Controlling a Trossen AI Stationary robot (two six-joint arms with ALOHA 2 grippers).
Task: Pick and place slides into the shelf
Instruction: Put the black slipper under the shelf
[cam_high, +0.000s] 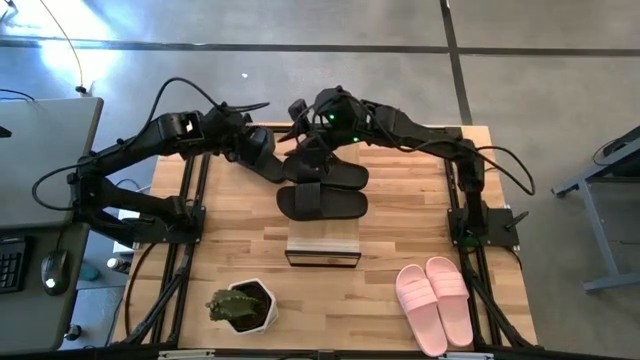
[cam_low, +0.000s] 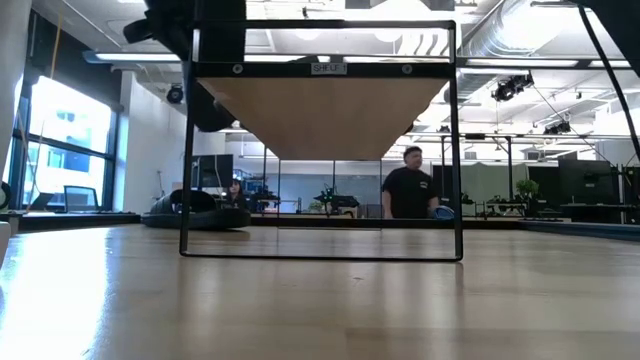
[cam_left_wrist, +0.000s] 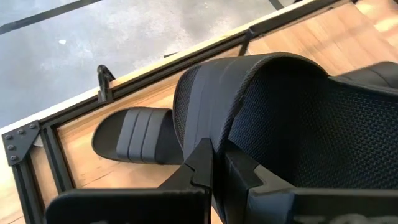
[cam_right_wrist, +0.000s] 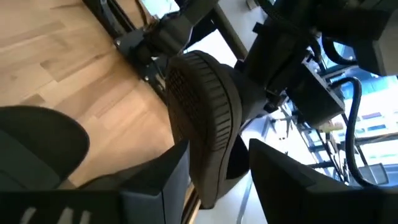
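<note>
I see both sets of fingers at the bench's far edge: left fingers (cam_left_wrist: 214, 165) clenched on a black slide's strap (cam_left_wrist: 249, 106), right fingers (cam_right_wrist: 214, 168) open just short of a black slide (cam_right_wrist: 202, 118).

Shelf (cam_low: 320, 110) top just inside low view's edge

Small label at centre of shelf (cam_low: 322, 68) top frame bar, low view: characters too small to read. No other legible text, brand, number or sign in any view.
</note>
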